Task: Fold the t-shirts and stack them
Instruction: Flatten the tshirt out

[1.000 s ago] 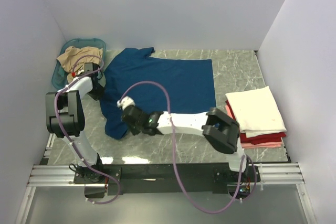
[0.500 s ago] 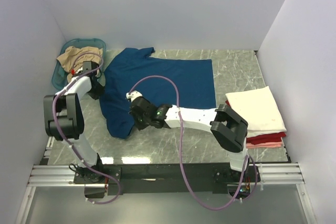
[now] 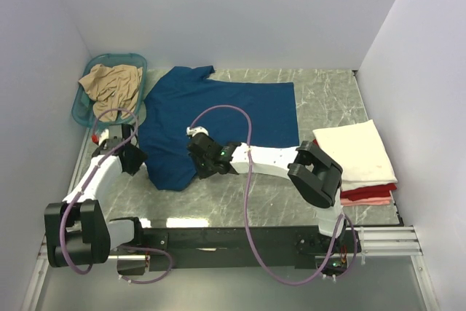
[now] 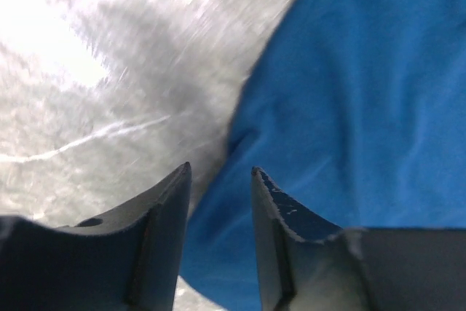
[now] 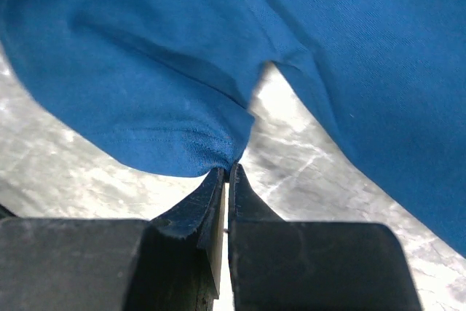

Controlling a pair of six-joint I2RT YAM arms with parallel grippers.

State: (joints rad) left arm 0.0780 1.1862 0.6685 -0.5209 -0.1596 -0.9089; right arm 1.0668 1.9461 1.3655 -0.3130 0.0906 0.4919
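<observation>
The dark blue t-shirt (image 3: 233, 111) lies across the desk (image 3: 328, 100), long axis 9 to 3 o'clock, its 7 o'clock corner pinched by the right hand (image 5: 227, 172) (the nearer one), with the left hand (image 4: 220, 172) spread and empty off its 8 o'clock edge.

White-shelled left arm (image 3: 91, 176) & right arm (image 3: 269, 156) w/ chunky black joint housings (image 3: 314, 174), mauve cables (image 3: 245, 194) looped alongside. On left gripper (image 4: 220, 170) & right gripper (image 5: 227, 171): matte black wedge fingers (image 4: 164, 213).
</observation>
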